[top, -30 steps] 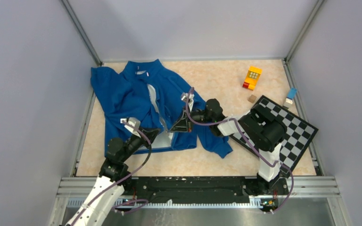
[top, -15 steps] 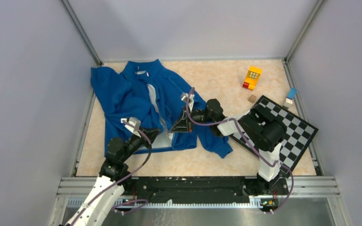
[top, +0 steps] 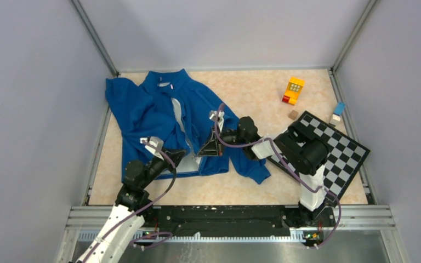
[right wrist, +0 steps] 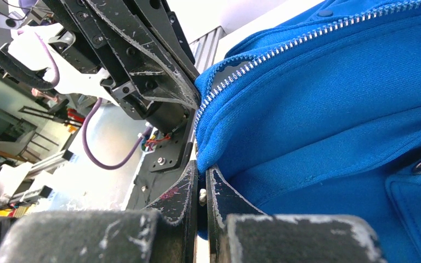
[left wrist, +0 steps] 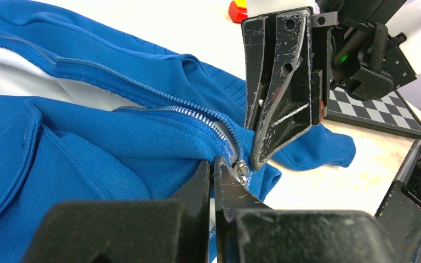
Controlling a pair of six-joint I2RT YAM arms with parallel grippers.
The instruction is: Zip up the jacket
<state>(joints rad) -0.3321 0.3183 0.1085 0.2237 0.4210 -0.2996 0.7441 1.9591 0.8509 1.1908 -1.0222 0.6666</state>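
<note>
Left fingers (left wrist: 200, 189) are clenched on the bottom hem of the jacket (top: 142, 115), right under the zipper slider (left wrist: 242, 169). Right fingers (left wrist: 277, 93) point down from the top of the left wrist view, pressed together, their tip touching or just beside that slider; whether they pinch its pull I cannot tell. From both pairs the zipper runs toward the collar (top: 167, 79) at the upper left of the overhead frame, its two tracks apart with pale lining (top: 178, 118) between them. The pull likely has to follow that long axis: the right fingers sit nearer the slider and would draw it collarward while the left ones anchor the hem. The jacket lies spread on the left half of the tabletop (top: 252, 93), a chequered board (top: 345, 153) close beside its sleeve at right.
</note>
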